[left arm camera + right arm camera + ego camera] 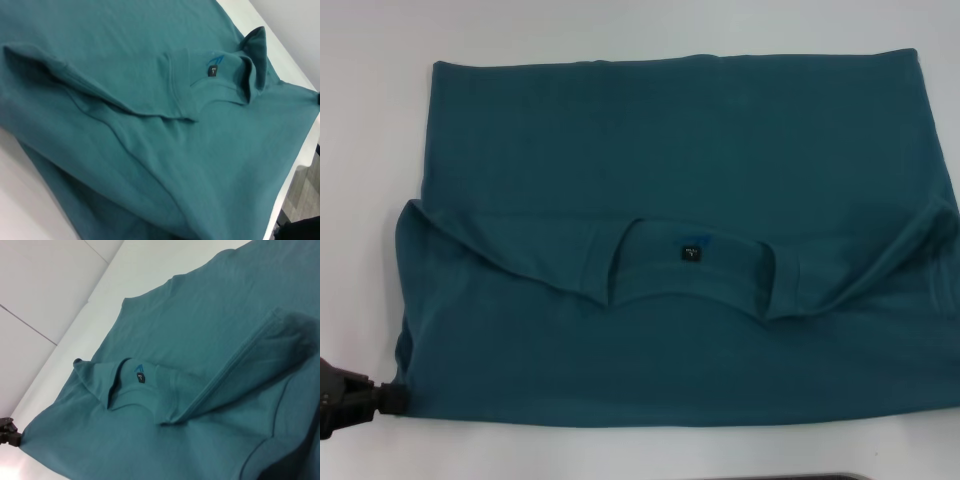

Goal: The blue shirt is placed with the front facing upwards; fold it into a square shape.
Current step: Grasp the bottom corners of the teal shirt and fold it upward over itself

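The blue shirt lies flat on the white table, folded across so its collar and small dark neck label sit mid-cloth, facing up. Both sleeves lie angled inward beside the collar. Small light lettering shows on the label. My left gripper is at the shirt's near left corner, its dark tip touching the cloth edge; it also shows small in the right wrist view as the left gripper. A dark sliver at the shirt's far corner in the left wrist view may be my right gripper. The head view does not show the right gripper.
The white table shows bare strips to the left of and behind the shirt. The table's near edge runs close along the shirt's near hem, with grey floor beyond it.
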